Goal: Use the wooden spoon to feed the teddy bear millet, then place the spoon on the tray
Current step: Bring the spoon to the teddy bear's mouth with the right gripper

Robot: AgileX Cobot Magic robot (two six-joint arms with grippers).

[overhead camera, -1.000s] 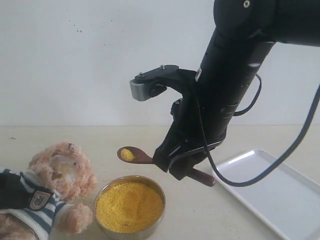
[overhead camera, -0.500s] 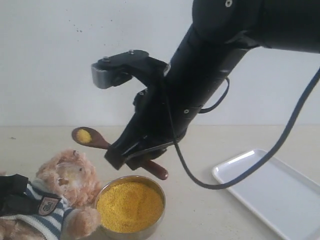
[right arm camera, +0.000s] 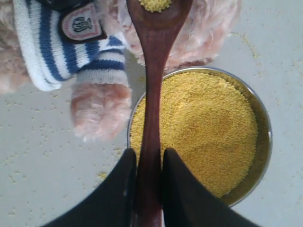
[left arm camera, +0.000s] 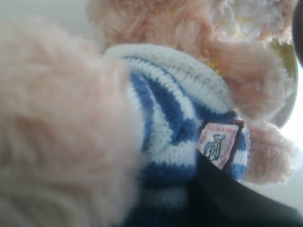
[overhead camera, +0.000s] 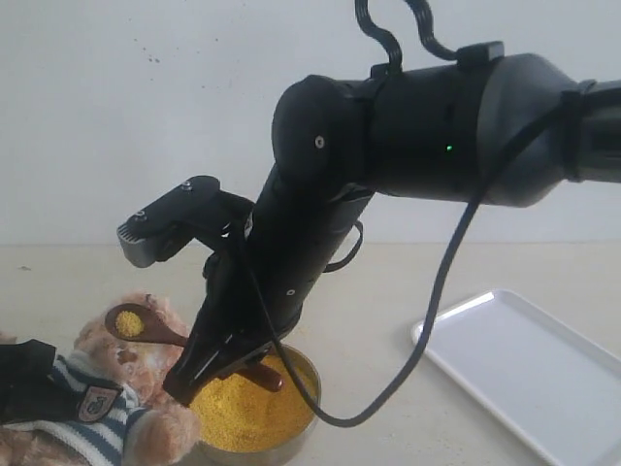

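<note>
The right pincer [right arm camera: 149,158] pinches the spoon [right arm camera: 154,71] by the lower handle, jaws pressed on either side of the thin stem. The spoon's bowl carries a small heap of millet [right arm camera: 203,137] and rests at the bear [overhead camera: 92,340]'s head.

The spoon looks light and stiff, with smooth wood that could twist or slide in a narrow grip. Holding it well back on the handle gives reach, but any tilt will likely spill the loose grain. Scattered grains already lie on the bench [right arm camera: 38,156].

The bear is soft and yielding, so it will sag unless held around the body. The left pincer [overhead camera: 24,374] grips it by the striped shirt, with one dark finger [left arm camera: 222,198] across the badge.

The metal bowl [right arm camera: 265,142] stands just beside the bear's paw, under the handle. The tray [overhead camera: 524,369] lies well apart, toward the bench's right edge. It is flat and low-rimmed, so the spoon should be easy to lay down there.
</note>
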